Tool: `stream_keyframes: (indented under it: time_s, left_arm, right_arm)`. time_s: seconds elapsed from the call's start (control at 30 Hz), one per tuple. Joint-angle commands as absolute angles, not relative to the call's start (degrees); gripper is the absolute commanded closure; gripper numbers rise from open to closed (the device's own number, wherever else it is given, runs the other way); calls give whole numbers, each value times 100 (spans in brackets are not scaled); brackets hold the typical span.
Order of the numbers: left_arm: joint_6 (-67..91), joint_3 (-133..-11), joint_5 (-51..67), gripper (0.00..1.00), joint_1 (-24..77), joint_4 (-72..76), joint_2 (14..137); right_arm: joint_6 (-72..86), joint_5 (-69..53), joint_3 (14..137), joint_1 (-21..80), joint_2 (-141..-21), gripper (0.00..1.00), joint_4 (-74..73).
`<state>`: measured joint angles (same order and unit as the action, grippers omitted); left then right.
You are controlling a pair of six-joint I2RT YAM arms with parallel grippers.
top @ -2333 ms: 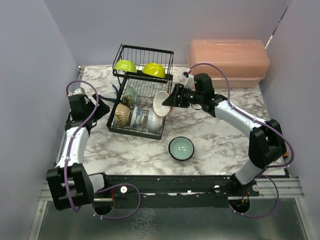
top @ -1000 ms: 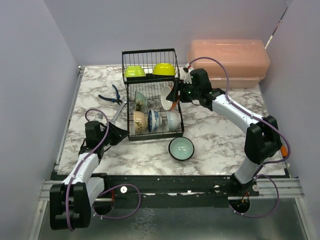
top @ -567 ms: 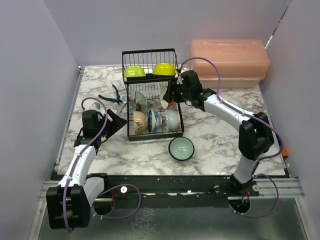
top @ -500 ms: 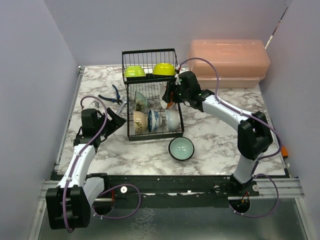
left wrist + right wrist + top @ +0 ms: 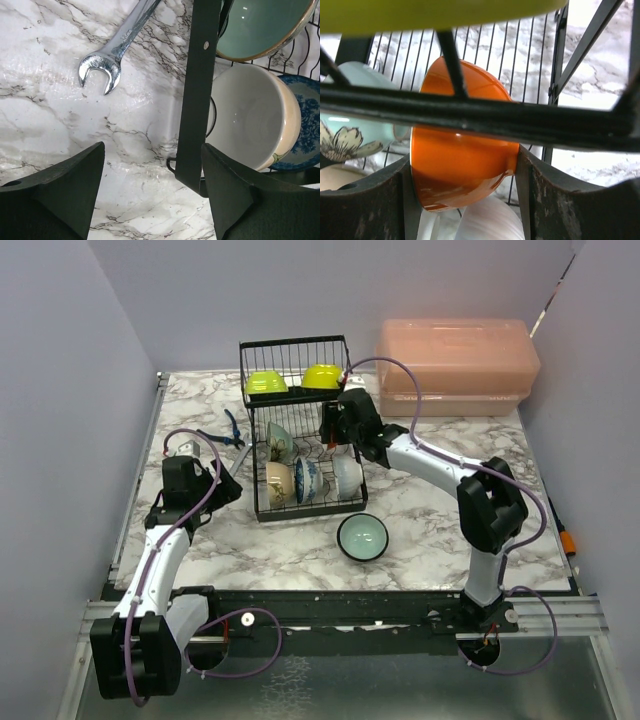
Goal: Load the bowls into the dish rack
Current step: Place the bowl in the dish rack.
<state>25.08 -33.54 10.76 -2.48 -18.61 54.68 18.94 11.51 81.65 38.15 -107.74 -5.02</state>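
The right gripper (image 5: 465, 170) has pushed the orange bowl (image 5: 485, 95), pinched between its fingers, in under the dish rack's (image 5: 292, 344) upper shelf; the left gripper (image 5: 152, 160) has spread wide beside the rack's post; one teal bowl (image 5: 362, 537) still waits outside.

Masking rim of small glossy orange bowl (image 5: 460, 170) behind blurred black wire rack bars (image 5: 470, 117); cropping silver steel wrench (image 5: 117, 50) at top edge.
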Motion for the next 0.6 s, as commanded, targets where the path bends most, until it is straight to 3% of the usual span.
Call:
stream_keyframes:
  time_s: [0.0, 0.33, 0.57]
  left_arm:
    - [2274, -3428, 876, 21, -230, -1941, 5511]
    - [2224, -3428, 960, 21, -229, -1898, 5615]
    - [2250, -3419, 1122, 26, -232, -1846, 5725]
  right_arm:
    - [1640, 1138, 8488, 3976, -11339, 100, -509]
    - [1718, 767, 8680, 4034, -11680, 100, -730]
    - [1800, 417, 8022, 4051, -11312, 100, -414]
